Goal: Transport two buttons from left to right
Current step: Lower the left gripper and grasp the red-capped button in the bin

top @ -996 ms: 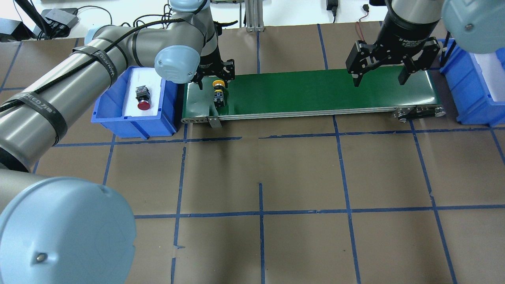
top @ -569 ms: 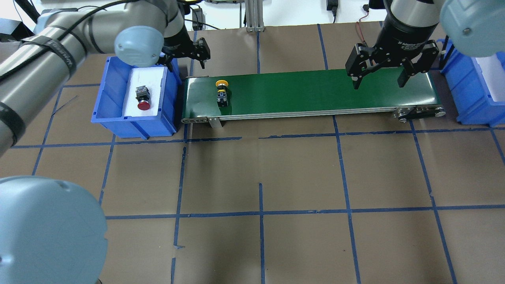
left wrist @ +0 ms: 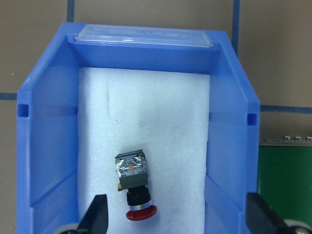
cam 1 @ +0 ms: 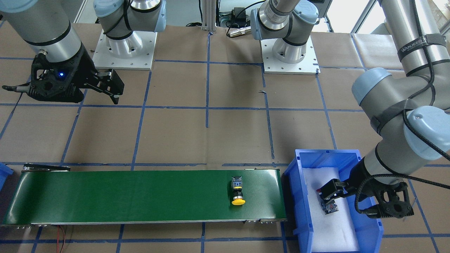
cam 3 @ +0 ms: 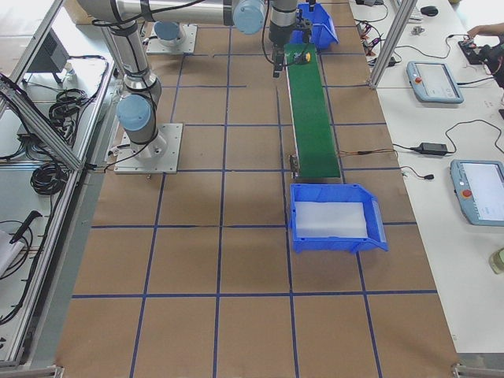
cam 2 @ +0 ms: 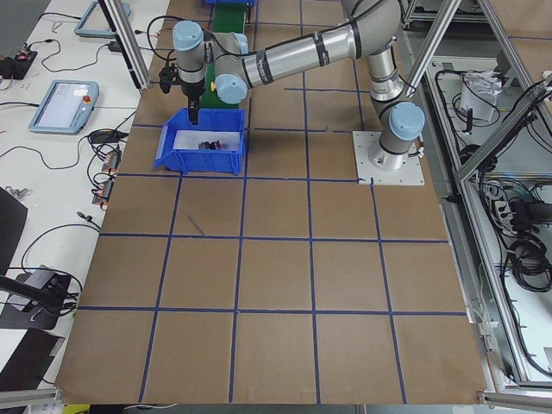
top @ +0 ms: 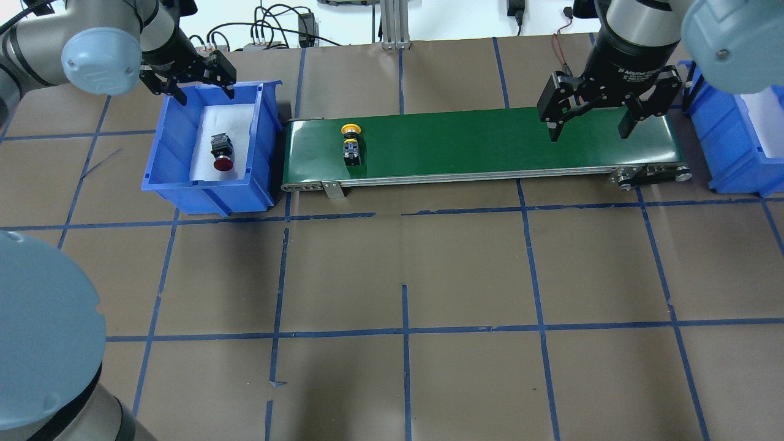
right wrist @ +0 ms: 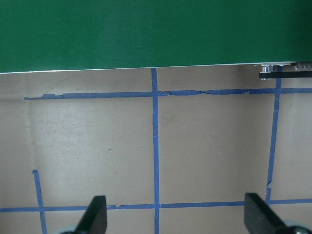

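The yellow-capped button [top: 351,142] lies on its side on the left end of the green conveyor belt [top: 490,141], also seen in the front view [cam 1: 238,192]. The red-capped button [top: 222,150] lies on white foam in the left blue bin [top: 156,147]; the left wrist view shows it [left wrist: 134,187] between and just ahead of the fingers. My left gripper [top: 205,92] is open and empty above the inside of the bin. My right gripper [top: 589,131] is open and empty above the table in front of the belt.
A second blue bin [top: 735,135] lined with white foam stands just past the belt's right end. The brown table has a grid of blue tape lines. The belt's rollers and frame [top: 652,174] stick out at its right end.
My left arm has swung left from over the belt's left end to the left bin, leaving the yellow button on the belt. That button has shifted slightly right. The right gripper has barely moved.
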Available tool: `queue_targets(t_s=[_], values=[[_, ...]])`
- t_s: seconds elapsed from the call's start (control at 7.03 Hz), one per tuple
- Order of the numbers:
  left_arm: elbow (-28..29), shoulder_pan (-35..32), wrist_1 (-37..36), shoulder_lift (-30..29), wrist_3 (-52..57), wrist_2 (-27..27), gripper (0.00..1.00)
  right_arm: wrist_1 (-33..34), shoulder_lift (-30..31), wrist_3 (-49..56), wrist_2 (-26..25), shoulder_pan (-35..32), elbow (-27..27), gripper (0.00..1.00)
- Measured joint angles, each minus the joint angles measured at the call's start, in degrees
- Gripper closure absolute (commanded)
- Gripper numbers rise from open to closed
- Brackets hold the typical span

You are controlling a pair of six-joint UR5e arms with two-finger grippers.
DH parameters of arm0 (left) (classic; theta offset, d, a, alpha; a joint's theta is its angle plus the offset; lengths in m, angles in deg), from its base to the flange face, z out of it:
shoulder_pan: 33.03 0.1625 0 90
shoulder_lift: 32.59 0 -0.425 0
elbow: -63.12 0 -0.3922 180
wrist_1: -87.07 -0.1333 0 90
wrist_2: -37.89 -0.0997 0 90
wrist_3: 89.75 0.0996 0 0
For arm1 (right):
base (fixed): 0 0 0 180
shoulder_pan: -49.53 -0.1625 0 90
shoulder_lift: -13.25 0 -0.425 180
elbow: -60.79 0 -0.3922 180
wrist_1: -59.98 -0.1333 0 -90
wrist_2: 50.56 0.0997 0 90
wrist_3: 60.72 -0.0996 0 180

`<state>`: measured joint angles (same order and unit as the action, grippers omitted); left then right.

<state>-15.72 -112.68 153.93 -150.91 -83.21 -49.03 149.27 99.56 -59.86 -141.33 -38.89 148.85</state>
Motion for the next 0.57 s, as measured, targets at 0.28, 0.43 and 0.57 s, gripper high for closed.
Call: queue_targets(t_s=[0.28,0.43,0.57], values=[[-0.5,0.4,-0.3,-2.3,-0.7,-1.0,0.10,0.0,0.0,0.0,0.0,0.0,0.1,0.00],[-1.2,0.4,-0.4,-2.8,-1.4,-1.1,0.31,0.0,0.1,0.0,0.0,0.0,0.1,0.00],[-2.2,0.4,-0.6,-3.0,-1.8,-1.1,0.31,0.0,0.1,0.0,0.0,0.0,0.2,0.00]])
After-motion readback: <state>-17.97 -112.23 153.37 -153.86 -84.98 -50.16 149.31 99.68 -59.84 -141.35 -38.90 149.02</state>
